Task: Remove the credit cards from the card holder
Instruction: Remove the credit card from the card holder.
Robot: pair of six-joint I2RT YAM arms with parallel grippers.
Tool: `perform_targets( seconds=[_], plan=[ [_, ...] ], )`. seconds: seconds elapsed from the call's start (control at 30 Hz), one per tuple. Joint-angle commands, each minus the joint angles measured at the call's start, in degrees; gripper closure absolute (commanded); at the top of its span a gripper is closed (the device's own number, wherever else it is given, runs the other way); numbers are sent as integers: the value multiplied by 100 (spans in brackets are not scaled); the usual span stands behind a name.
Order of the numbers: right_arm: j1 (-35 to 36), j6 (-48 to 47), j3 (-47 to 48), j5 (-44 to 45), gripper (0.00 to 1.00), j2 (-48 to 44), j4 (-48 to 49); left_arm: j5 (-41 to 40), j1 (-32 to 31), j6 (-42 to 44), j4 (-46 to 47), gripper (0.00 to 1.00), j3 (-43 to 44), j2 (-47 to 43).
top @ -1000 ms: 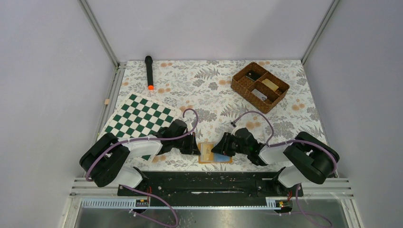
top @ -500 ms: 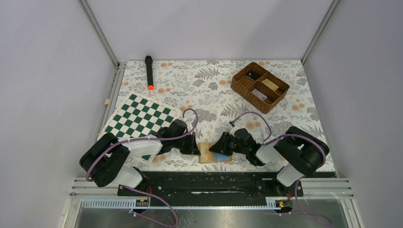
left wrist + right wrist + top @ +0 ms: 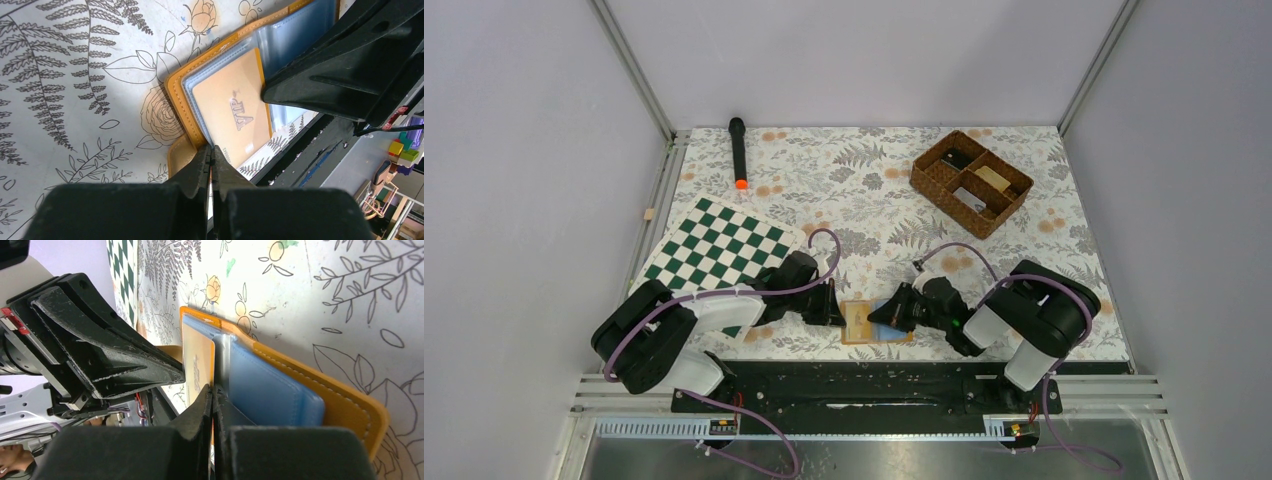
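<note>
The orange-tan card holder [image 3: 864, 334] lies open on the floral cloth by the table's front edge. It also shows in the left wrist view [image 3: 179, 97] and the right wrist view [image 3: 350, 410]. The beige card [image 3: 235, 110], printed "VIP", sits in its left half [image 3: 197, 365]. The right half [image 3: 270, 385] is light blue; I cannot tell card from pocket. My left gripper [image 3: 837, 313] is shut, its tips [image 3: 211, 148] on the holder's left edge. My right gripper [image 3: 876, 314] is shut, its tips [image 3: 212, 389] at the middle fold beside the beige card.
A green-and-white checkerboard [image 3: 719, 250] lies behind my left arm. A black microphone with an orange tip [image 3: 738, 152] lies at the back left. A brown wicker basket [image 3: 970, 182] stands at the back right. The black base rail [image 3: 854, 375] runs just in front of the holder.
My right arm's elbow has swung left and in, while its gripper stays at the holder's fold. The left arm and the holder have not moved.
</note>
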Motion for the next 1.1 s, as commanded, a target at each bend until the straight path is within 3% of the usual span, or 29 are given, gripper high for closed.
perform_targets(
  seconds=[0.0,0.2,0.63,1.07],
  plan=[
    [-128,-22,-159,-284,100,-173,296,-399,-47,111,-481,100,-2,137],
    [-276,-403,-181,-234,100,-837,-779,-570,-42,115,-626,100,-22,177],
    [-642,-452,-481,-189,100,-1193,-1078,-741,-43,-4,-612,100,-69,264],
    [-762,-805,-540,398,100,-3522,-3262,-903,-48,-145,-782,100,6,-118]
  ],
)
